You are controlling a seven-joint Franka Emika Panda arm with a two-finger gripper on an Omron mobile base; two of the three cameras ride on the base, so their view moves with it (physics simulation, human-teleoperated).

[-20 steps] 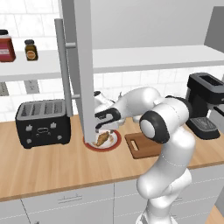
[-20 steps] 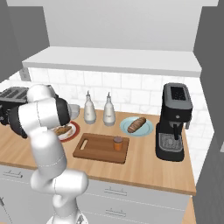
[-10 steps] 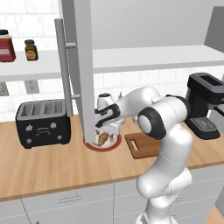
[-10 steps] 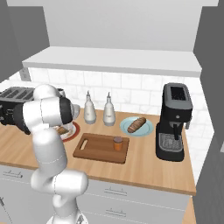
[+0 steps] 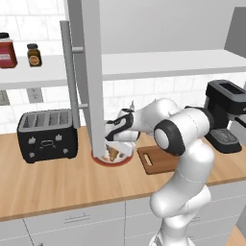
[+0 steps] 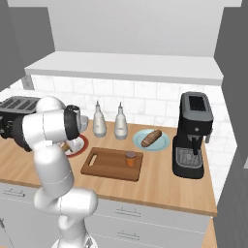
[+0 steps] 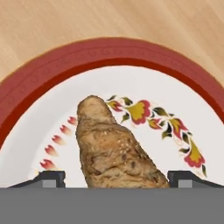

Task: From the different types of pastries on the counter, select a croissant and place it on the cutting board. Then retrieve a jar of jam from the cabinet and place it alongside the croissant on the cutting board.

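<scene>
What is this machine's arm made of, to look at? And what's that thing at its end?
The arm is a chain of rounded, glossy white shells joined by dark grey rings, thick as a limb, with no loose cables showing. At its tip sits the pincer: a white hand with black trim carrying two small, dark, flat-topped fingertips.

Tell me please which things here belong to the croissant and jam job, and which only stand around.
Job: croissant on the red-rimmed plate, cutting board, jar of jam, cabinet, gripper.

Bystanders: toaster, coffee machine, two bottles, bun, shelf jars.
</scene>
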